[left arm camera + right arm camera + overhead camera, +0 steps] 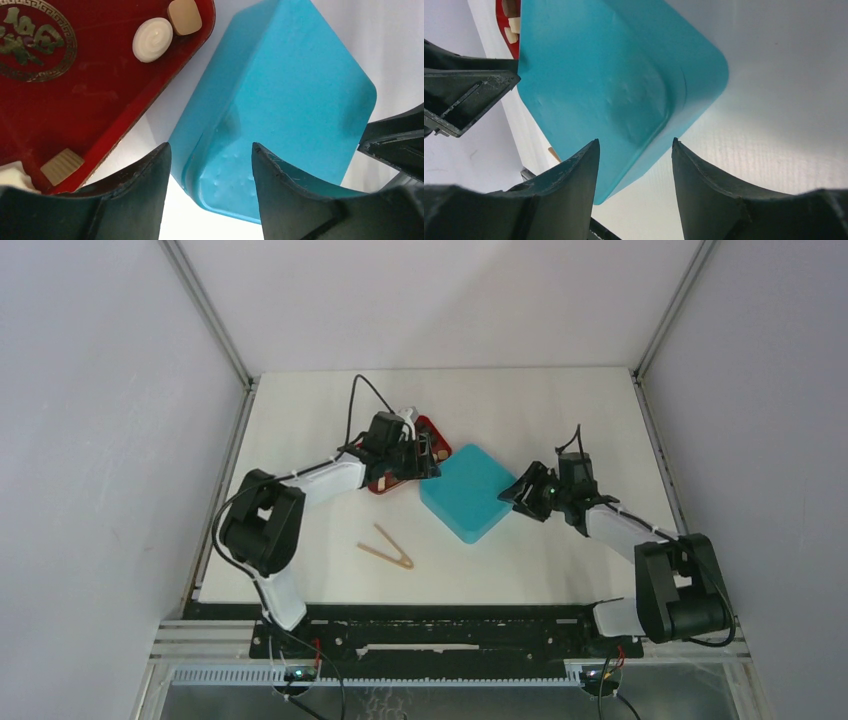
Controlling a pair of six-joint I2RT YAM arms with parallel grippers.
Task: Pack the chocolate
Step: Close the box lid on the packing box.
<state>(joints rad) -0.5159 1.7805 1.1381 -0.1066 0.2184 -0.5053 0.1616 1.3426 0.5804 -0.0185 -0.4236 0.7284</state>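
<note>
The teal box [468, 492] sits shut with its lid on at the table's middle; its insert is hidden. The red tray [432, 440] lies just off its far left side, mostly under my left wrist. In the left wrist view the tray [90, 100] holds chocolate: a cream round piece [152, 33], a tan block [184, 16] and a ridged tan piece [61, 165]. My left gripper [210, 150] is open and empty, its jaws astride the box's left corner [295, 95]. My right gripper [636, 145] is open and empty at the box's right corner [599, 75].
Tan wooden tongs [385, 548] lie on the white table in front of the tray, near the left arm. The tabletop is walled in by grey panels on the left, right and back. A black rail runs along the near edge.
</note>
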